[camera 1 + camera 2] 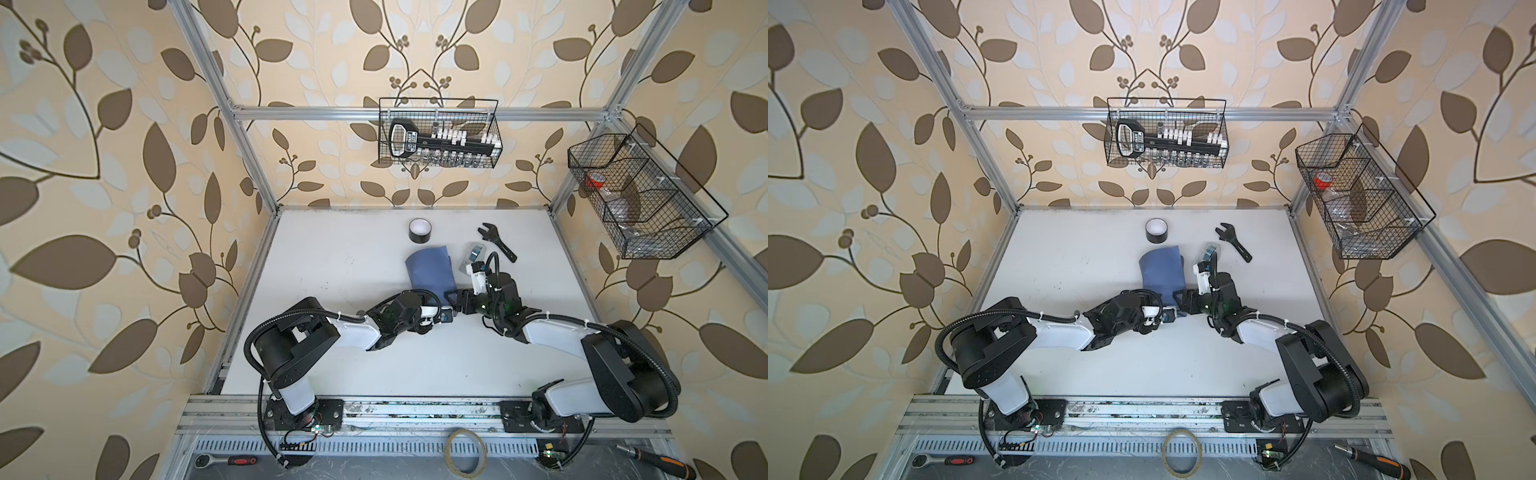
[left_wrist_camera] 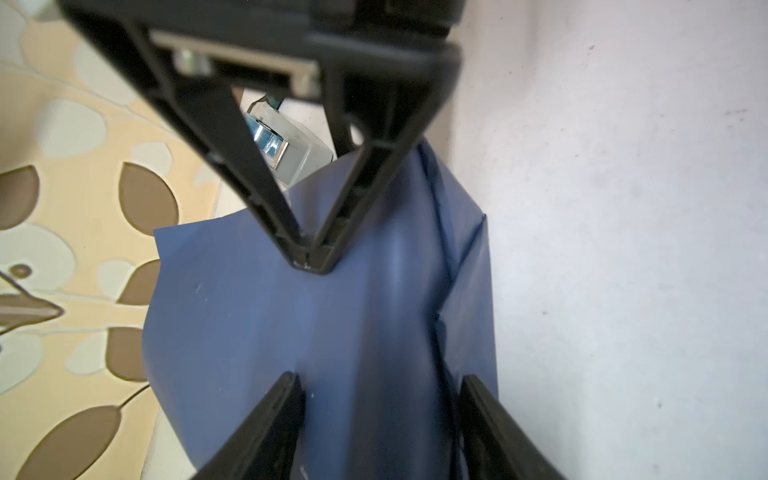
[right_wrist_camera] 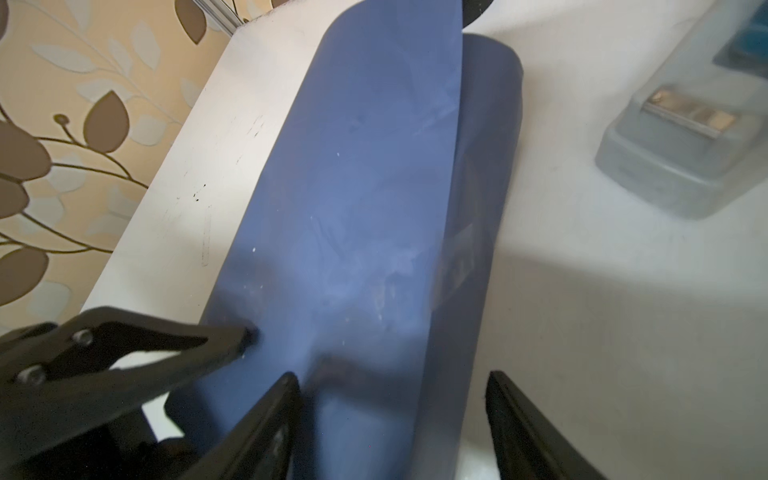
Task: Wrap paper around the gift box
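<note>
The paper [image 1: 428, 266] [image 1: 1163, 268] lies mid-table, slate-blue side out, folded over into a long rounded bundle. The gift box is hidden under it. Both grippers meet at the bundle's near end. My left gripper [image 1: 451, 307] [image 2: 379, 378] has its jaws apart, with the paper [image 2: 249, 311] filling the gap between them. My right gripper [image 1: 459, 300] [image 3: 392, 375] is also open over the paper [image 3: 365, 166]; bare table shows beside one finger. In the left wrist view a right finger [image 2: 245, 183] touches the paper with its tip. In the right wrist view a left finger [image 3: 166, 345] touches the bundle's side.
A clear-grey plastic case [image 1: 473, 255] [image 3: 685, 137] lies just right of the paper. A black wrench [image 1: 496, 243] is behind it and a black tape roll [image 1: 419, 230] behind the paper. Wire baskets hang on the back rail [image 1: 438, 133] and the right rail [image 1: 640, 195].
</note>
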